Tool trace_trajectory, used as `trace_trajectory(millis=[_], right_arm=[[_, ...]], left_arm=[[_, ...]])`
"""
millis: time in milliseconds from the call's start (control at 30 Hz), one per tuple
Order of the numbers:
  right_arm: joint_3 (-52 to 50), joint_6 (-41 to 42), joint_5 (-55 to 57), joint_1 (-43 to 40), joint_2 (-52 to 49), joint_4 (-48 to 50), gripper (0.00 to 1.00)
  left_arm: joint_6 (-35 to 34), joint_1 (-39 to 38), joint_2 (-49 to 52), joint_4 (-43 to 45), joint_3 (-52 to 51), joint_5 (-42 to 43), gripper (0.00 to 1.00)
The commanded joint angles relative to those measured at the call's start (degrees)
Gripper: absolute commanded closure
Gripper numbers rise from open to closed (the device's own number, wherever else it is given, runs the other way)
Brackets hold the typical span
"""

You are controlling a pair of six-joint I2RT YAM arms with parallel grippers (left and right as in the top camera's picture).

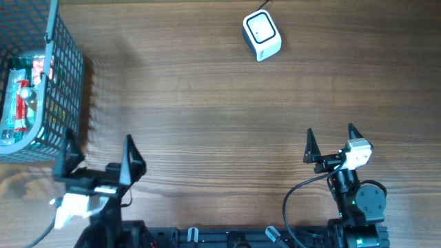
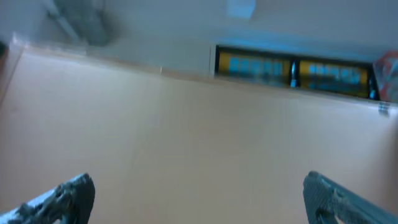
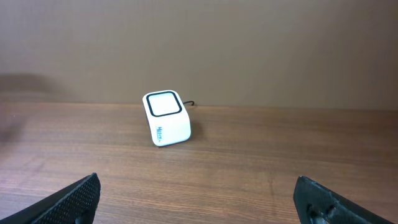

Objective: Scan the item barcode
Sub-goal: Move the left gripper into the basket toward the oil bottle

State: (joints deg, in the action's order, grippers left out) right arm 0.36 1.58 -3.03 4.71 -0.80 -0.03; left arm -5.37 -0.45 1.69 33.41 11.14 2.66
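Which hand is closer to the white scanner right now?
Right. The right hand sits nearer the robot, slightly right of the scanner; the left hand is far to its left, beside the basket.

black arms (image 1: 362,200), pointed black fingers (image 1: 129,153), white wrist blocks (image 1: 357,151) (one each), black cable (image 1: 286,205) on right arm

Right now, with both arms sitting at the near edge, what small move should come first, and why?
Probably swing the left gripper toward the basket beside it: it is open and empty, the items lie in the basket, and nothing is at the scanner.
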Motion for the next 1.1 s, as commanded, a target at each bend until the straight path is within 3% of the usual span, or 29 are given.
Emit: trace_trajectory(millis=[0,333,500,800,867,967,1067], right_arm=[[-0.1,-0.5,-0.9,-0.3,0.2,0.1,0.00],[-0.1,-0.5,-0.9,-0.3,0.2,0.1,0.00],[-0.1,-0.5,-0.9,-0.3,0.2,0.1,0.00],[-0.1,-0.5,-0.9,-0.3,0.2,0.1,0.00],[-0.1,-0.5,-0.9,-0.3,0.2,0.1,0.00],[-0.1,-0.5,-0.9,-0.3,0.2,0.1,0.00],[-0.1,-0.5,-0.9,-0.3,0.2,0.1,0.00]], left_arm=[[2.2,0.2,4.3,-8.5,17.0,0.5,0.00],[5.2,0.2,36.7,-66.9,78.5,0.9,0.00],[11.0,0.2,49.4,-84.3,95.1,0.4,0.00],[11.5,0.2,57.2,-83.3,95.7,0.3,0.00],[12.7,0.3,58.0,-81.8,95.7,-8.0,0.05],[12.7,0.3,61.2,-79.8,95.7,-27.4,0.04],[15.9,1.6,65.2,-79.5,95.7,-38.4,0.02]])
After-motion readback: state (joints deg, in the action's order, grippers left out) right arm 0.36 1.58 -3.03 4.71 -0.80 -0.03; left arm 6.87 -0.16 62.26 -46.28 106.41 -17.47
